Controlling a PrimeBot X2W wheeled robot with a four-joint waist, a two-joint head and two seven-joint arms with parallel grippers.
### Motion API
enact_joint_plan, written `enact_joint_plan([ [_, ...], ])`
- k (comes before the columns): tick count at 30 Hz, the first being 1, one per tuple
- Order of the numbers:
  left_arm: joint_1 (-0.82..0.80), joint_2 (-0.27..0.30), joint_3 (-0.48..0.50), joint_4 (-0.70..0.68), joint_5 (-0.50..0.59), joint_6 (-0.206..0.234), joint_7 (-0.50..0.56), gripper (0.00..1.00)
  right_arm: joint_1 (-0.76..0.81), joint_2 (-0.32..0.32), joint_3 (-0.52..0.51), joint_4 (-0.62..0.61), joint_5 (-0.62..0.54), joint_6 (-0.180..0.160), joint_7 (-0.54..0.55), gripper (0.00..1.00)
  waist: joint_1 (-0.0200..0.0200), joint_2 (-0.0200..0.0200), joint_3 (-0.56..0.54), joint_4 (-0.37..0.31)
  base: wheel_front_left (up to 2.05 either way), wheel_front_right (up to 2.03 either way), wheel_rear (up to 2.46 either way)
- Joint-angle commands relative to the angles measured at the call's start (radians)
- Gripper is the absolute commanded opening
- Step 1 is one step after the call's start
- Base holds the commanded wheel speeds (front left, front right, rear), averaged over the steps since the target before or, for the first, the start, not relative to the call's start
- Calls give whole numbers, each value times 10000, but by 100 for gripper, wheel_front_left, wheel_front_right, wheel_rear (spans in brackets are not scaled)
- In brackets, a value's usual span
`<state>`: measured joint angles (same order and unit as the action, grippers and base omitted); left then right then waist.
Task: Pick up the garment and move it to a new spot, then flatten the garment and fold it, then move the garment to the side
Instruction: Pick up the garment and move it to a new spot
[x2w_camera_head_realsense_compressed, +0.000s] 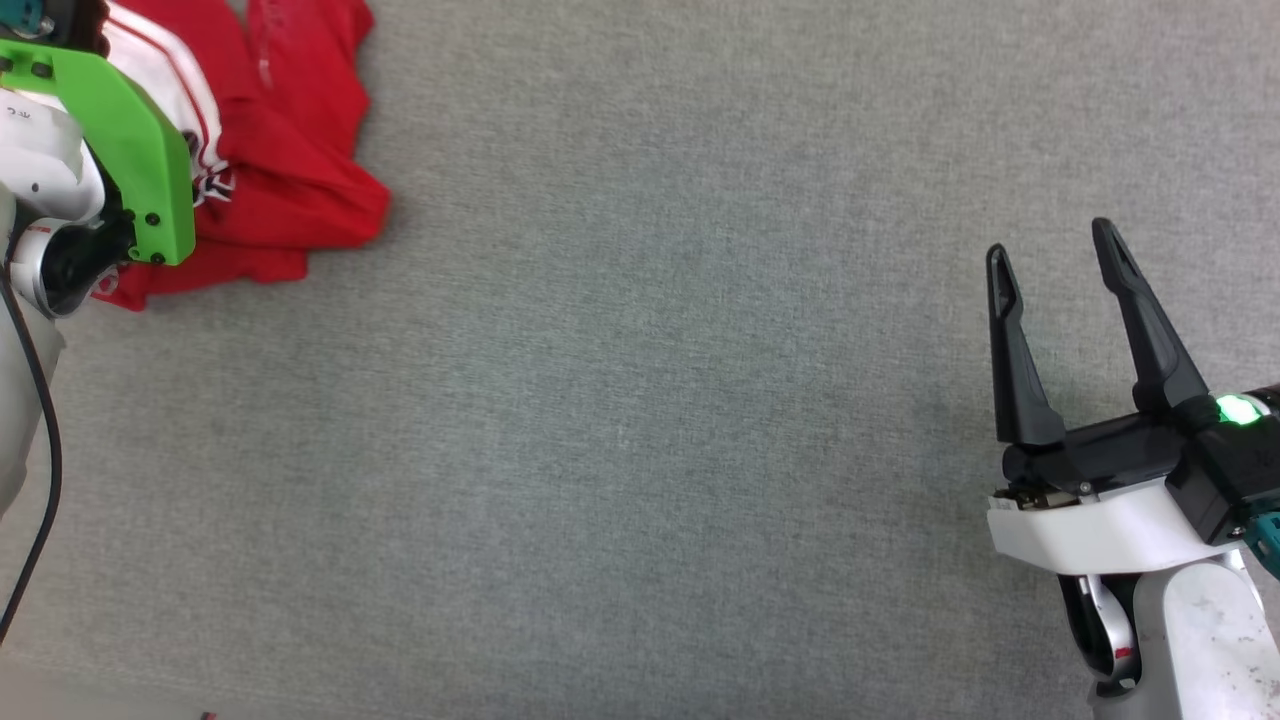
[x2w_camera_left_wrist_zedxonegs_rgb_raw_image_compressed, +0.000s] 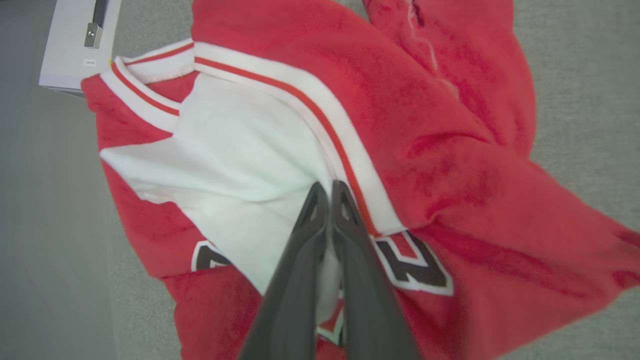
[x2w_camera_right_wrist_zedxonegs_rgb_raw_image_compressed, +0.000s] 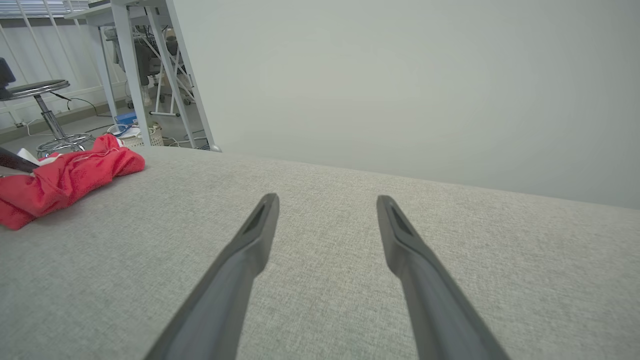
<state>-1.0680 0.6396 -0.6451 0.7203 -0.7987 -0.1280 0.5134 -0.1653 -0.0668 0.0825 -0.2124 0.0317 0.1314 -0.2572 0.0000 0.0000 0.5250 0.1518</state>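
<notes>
The garment (x2w_camera_head_realsense_compressed: 290, 160), a red jersey with white sleeves and striped trim, lies crumpled at the far left of the grey cloth surface. In the left wrist view my left gripper (x2w_camera_left_wrist_zedxonegs_rgb_raw_image_compressed: 329, 192) is shut, its fingertips pinching a fold of the white sleeve of the garment (x2w_camera_left_wrist_zedxonegs_rgb_raw_image_compressed: 450, 150) beside the striped trim, above black white-outlined lettering. In the head view the left arm's green bracket (x2w_camera_head_realsense_compressed: 120, 150) covers part of the shirt. My right gripper (x2w_camera_head_realsense_compressed: 1050, 250) hovers open over bare cloth at the right, far from the garment (x2w_camera_right_wrist_zedxonegs_rgb_raw_image_compressed: 65, 177); its fingers (x2w_camera_right_wrist_zedxonegs_rgb_raw_image_compressed: 260, 225) hold nothing.
The grey fabric-covered table (x2w_camera_head_realsense_compressed: 650, 400) stretches between the two arms. A white box (x2w_camera_left_wrist_zedxonegs_rgb_raw_image_compressed: 75, 45) lies past the shirt's collar. Beyond the table's far edge stand a stool (x2w_camera_right_wrist_zedxonegs_rgb_raw_image_compressed: 45, 110) and a white table frame (x2w_camera_right_wrist_zedxonegs_rgb_raw_image_compressed: 150, 75).
</notes>
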Motion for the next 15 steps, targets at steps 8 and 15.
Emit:
enact_joint_plan([
  [8, -736, 435, -1236, -1504, 455, -26, -1261, 0, 361, 117, 82, 191, 297, -7, -46, 100, 0, 0, -1504, 352, 0, 0, 0],
  [15, -1125, 312, -2138, -2934, 618, -27, -1721, 0, 697, 159, -9, 274, 635, -7, -46, 100, 0, 0, -2099, 3, 0, 0, 0],
])
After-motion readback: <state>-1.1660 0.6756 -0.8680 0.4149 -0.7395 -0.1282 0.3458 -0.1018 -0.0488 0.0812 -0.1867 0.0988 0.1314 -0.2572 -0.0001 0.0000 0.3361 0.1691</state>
